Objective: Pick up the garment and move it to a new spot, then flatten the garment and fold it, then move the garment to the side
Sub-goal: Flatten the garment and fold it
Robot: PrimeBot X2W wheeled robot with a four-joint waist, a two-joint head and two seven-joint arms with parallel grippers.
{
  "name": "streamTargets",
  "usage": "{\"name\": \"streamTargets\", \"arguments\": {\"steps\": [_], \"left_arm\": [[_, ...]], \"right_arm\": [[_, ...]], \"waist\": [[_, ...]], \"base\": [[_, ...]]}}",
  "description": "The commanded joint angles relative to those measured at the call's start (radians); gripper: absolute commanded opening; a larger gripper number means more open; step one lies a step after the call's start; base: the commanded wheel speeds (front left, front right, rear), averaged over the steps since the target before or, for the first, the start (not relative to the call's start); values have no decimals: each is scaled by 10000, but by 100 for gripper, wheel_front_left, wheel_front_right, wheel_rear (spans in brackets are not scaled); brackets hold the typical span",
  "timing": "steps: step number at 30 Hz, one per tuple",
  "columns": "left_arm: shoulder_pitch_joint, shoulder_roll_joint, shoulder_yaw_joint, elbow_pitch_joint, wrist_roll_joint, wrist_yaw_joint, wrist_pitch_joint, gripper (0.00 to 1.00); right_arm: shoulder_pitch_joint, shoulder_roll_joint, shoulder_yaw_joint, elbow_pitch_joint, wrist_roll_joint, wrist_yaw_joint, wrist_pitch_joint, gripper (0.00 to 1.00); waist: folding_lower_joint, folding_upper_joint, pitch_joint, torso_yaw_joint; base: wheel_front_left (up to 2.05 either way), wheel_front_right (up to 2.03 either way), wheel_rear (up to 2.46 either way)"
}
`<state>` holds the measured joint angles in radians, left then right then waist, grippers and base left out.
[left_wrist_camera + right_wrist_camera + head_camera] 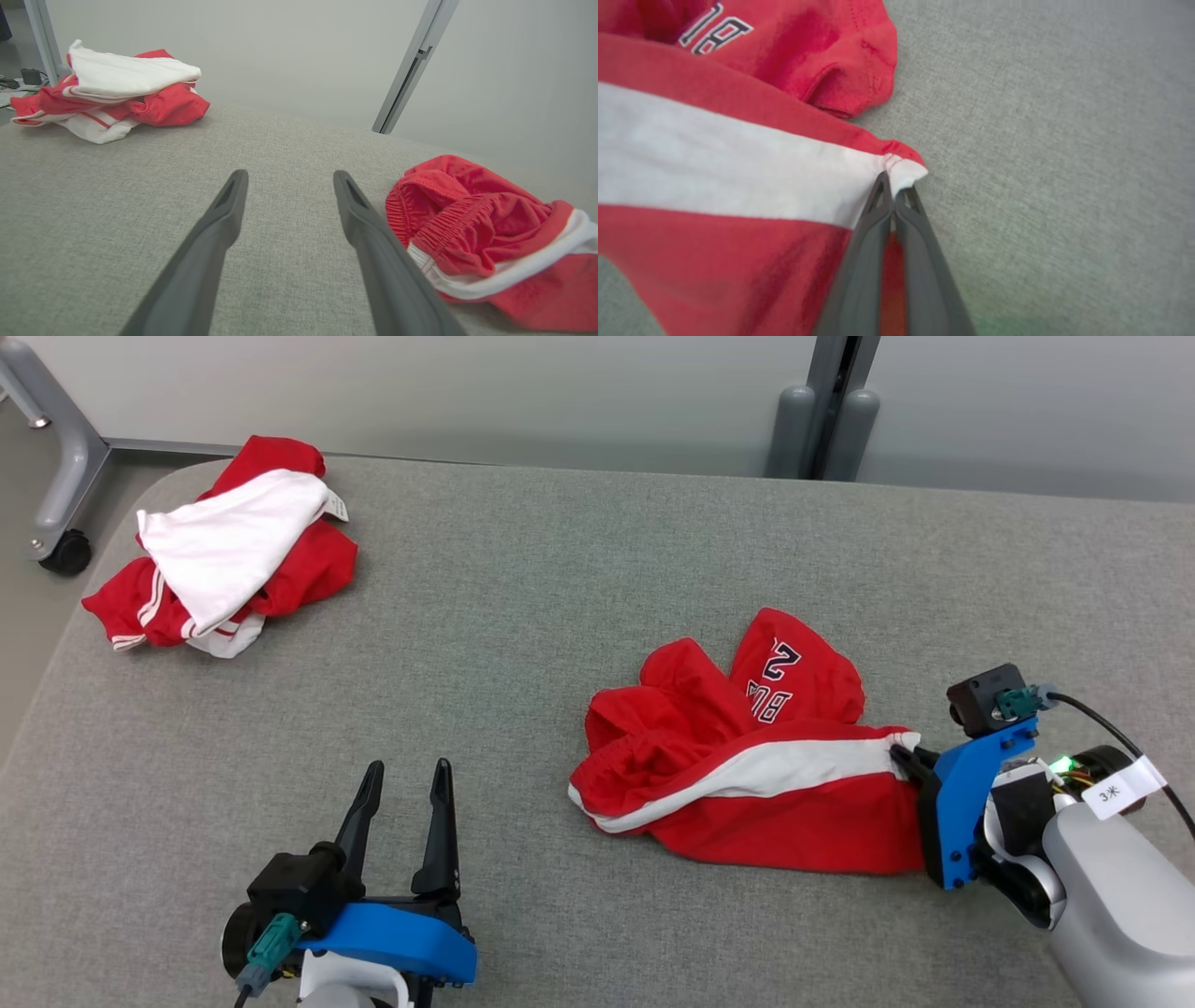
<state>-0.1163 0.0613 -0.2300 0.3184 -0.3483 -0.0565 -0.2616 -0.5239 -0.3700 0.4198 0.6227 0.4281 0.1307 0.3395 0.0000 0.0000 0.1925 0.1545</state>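
Right pincer [892, 186] is clenched on the garment [747, 775], nipping the hem corner where the white stripe ends. The red shorts lie crumpled on the right half of the grey woven desk [560, 616]. Their long axis runs along that stripe, away from the pinch and towards the left pincer [407, 767], which hangs released near the elasticated waistband end. It's a thin, limp sports knit that looks likely to sag when lifted, and a second red-and-white heap [224, 551] sits well apart, far left

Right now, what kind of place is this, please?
Probably a robot test room, not a home: a grey fabric-covered table, plain pale partition walls, and a metal frame on a castor.
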Motion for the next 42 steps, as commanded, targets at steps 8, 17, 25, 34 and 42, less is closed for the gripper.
{"name": "streamTargets", "arguments": {"steps": [8,17,25,34,42], "left_arm": [[39,15,13,38,37,-147,-50,100],[-250,220,-1307,132,-112,-663,595,100],[-1306,803,-3027,396,-1140,-769,1298,100],[-2446,1911,-5059,581,-3008,-739,2020,100],[-3064,2303,-6125,844,-4349,-734,1869,100]], "right_arm": [[5,-331,-294,-243,111,1,-644,0],[438,-445,-962,-232,-84,1,-899,0],[446,-306,-1099,-199,-257,1,-999,0],[356,-208,-857,-248,-196,1,-978,0],[278,-182,-653,-232,-95,1,-1026,0]], "waist": [[0,0,-126,-193],[0,0,-193,-488],[0,0,-137,-582],[0,0,-116,-780],[0,0,-125,-928]], "base": [[0,0,0],[0,0,0],[0,0,0],[0,0,0],[0,0,0]]}}
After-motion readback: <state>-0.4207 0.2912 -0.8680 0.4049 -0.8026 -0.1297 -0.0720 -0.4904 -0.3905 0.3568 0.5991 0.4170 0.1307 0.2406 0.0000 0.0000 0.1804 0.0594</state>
